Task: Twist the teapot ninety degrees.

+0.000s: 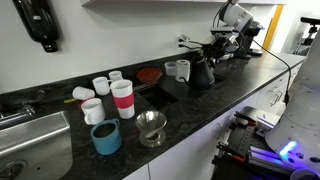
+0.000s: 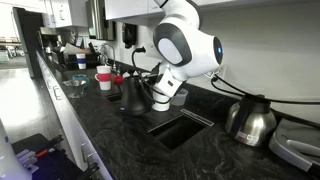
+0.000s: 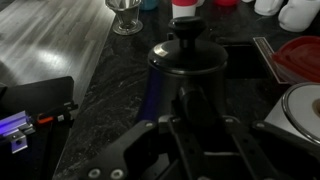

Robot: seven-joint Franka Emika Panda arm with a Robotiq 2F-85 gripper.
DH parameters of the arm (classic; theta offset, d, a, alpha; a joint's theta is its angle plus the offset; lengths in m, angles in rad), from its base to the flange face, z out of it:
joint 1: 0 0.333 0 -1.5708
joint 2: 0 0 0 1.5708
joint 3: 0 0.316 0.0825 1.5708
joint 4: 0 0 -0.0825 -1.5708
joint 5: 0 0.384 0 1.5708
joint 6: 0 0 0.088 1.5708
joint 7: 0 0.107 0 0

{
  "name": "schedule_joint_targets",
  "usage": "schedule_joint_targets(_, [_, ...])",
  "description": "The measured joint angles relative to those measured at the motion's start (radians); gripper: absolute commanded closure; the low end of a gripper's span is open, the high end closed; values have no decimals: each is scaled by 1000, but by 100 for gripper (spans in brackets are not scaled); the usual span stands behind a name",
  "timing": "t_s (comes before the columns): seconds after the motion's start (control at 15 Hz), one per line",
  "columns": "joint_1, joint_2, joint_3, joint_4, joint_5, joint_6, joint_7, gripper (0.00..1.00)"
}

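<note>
The matte black cone-shaped teapot (image 1: 201, 73) stands upright on the dark counter next to the recessed sink. It also shows in an exterior view (image 2: 135, 94) and in the wrist view (image 3: 186, 58), with its knob on top. My gripper (image 3: 196, 108) is low behind it, with a finger on each side of the thin handle and closed in on it. In an exterior view the gripper (image 2: 160, 92) sits right beside the pot. The spout is hidden in the wrist view.
A white canister (image 1: 181, 70) and a red dish (image 1: 149, 75) stand close to the teapot. Further along are white mugs (image 1: 100, 85), a red-and-white cup (image 1: 122, 99), a blue cup (image 1: 105, 137) and a metal cup (image 1: 151, 128). A shiny silver pot (image 2: 250, 120) stands past the sink (image 2: 182, 128).
</note>
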Motion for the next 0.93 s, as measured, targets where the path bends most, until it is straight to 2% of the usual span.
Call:
schedule_joint_targets(0.67, [9, 74, 24, -1, 32, -59, -38, 94])
schedule_joint_targets(0.73, [11, 79, 27, -1, 32, -67, -46, 89])
schedule_joint_targets(0.8, [13, 84, 27, -1, 31, -74, -55, 49])
schedule_joint_targets(0.87, [14, 88, 28, -1, 30, -82, -64, 48])
schedule_joint_targets(0.93, [14, 91, 28, -1, 27, -88, -69, 42])
